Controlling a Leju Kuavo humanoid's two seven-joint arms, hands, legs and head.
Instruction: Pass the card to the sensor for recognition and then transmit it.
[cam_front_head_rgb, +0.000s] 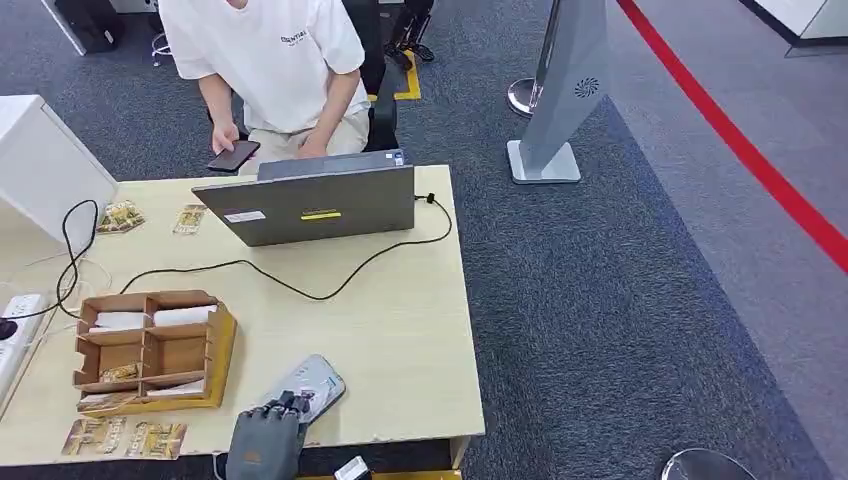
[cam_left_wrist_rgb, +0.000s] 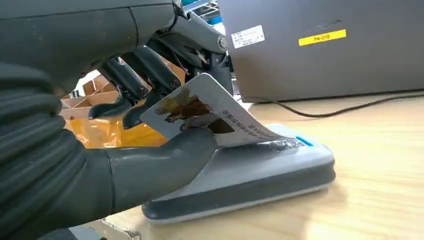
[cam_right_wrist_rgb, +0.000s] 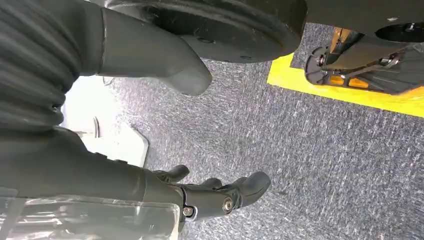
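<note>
My left hand (cam_front_head_rgb: 268, 440) is at the table's near edge and pinches a printed card (cam_left_wrist_rgb: 210, 112) between thumb and fingers. The card is tilted, its far edge touching the top of the grey card sensor (cam_left_wrist_rgb: 260, 175). In the head view the sensor (cam_front_head_rgb: 320, 382) lies flat just beyond the hand, and the hand hides part of the card there. My right hand (cam_right_wrist_rgb: 150, 165) hangs over the carpet with thumb and fingers apart and nothing in it.
A grey laptop (cam_front_head_rgb: 320, 205) stands at the table's far side with a black cable (cam_front_head_rgb: 300, 290) trailing across. A cardboard divider box (cam_front_head_rgb: 150, 350) sits left of the sensor, with loose cards (cam_front_head_rgb: 125, 437) in front. A person (cam_front_head_rgb: 270, 60) sits behind the laptop.
</note>
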